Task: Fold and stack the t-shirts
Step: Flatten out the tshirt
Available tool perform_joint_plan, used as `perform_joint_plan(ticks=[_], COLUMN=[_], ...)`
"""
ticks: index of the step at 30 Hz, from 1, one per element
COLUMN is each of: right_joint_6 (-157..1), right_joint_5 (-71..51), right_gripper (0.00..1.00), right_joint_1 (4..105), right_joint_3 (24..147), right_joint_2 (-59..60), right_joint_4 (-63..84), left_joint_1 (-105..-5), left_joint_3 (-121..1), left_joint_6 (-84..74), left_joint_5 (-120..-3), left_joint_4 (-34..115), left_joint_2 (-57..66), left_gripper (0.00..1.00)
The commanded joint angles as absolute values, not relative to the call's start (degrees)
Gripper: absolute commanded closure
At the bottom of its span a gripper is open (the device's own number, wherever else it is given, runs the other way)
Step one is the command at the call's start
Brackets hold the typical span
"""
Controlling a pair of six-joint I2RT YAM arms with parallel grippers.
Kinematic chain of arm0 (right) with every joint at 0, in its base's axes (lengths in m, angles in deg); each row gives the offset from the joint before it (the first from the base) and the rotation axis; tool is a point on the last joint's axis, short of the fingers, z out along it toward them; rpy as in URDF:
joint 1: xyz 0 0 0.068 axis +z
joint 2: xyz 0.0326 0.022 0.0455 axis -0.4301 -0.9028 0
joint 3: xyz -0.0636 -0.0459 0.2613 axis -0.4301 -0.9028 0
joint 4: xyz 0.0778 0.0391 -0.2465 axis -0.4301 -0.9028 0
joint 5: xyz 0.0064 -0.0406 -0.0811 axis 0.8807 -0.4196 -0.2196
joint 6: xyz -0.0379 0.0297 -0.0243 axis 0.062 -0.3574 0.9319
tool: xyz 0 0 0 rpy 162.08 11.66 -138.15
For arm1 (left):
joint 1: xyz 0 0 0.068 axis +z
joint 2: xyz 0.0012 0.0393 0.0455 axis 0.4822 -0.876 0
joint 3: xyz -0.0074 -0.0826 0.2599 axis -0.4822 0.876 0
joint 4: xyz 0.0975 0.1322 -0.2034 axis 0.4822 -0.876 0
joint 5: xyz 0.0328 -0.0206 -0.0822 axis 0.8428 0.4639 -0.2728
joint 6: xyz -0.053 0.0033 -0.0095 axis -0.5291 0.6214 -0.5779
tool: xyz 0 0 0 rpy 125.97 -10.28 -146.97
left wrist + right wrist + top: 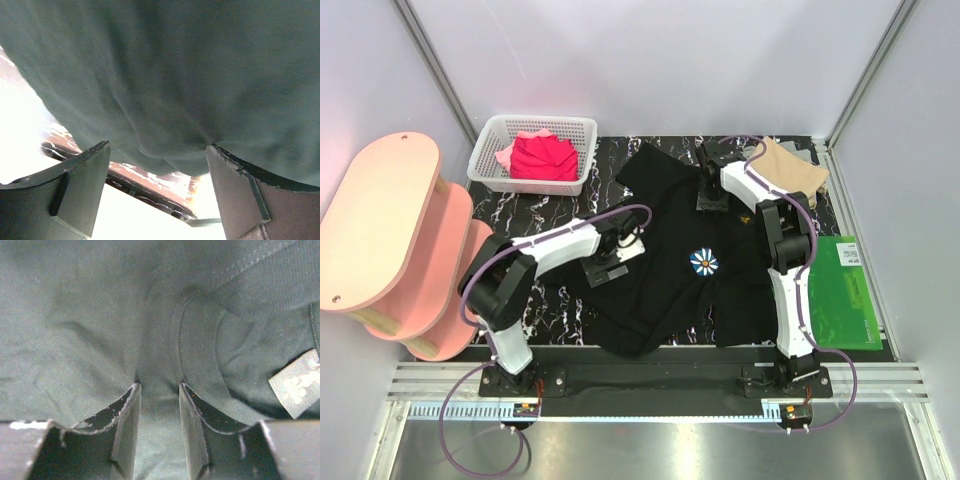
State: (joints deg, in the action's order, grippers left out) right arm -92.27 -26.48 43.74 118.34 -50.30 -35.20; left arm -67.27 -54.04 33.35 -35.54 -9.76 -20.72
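Marbled table (520,207) holds black tee (670,295), tan tee (790,168), basket (485,165), green board (840,295)

The black t-shirt (670,260) is soft matt knit cloth, faintly fuzzy up close, with a stitched seam by its ribbed collar and a pale, woven-looking label (297,385) (its print too blurred to read). The tan t-shirt (790,165) and red t-shirt (542,158) are matt cloth too. The basket (488,155) is white plastic mesh. The table (520,205) looks like glossy black marble with white veins. The green board (845,300) is smooth. The right gripper (159,387) has 2 dark matt fingers (125,420), scuffed pale along the edges.
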Motion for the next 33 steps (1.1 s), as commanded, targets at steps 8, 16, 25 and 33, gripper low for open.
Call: perform_joint_plan(ticks=[8, 16, 25, 33], right_joint_6=[-94.3, -97.0, -96.9, -97.8], right_joint_5=[-30.1, -30.8, -29.3, -26.7], right_gripper=[0.61, 0.66, 0.67, 0.70], right_joint_1=[43.6, 43.6, 43.6, 44.7], right_joint_3=[104.6, 88.2, 82.3, 77.9], right_joint_2=[-46.4, -37.7, -31.7, -25.8], right_joint_4=[-36.6, -34.0, -32.7, -34.6], left_joint_1=[-52.1, -49.8, -60.2, -60.7], left_joint_3=[-68.0, -72.9, -64.2, -57.6], left_joint_6=[42.1, 43.7, 42.8, 42.0], left_joint_5=[-40.2, -39.5, -52.2, -49.6], left_joint_4=[-8.4, -8.4, -19.3, -20.8], left_joint_2=[-25.5, -28.0, -9.3, -13.0], left_gripper=[0.21, 0.21, 0.24, 0.28])
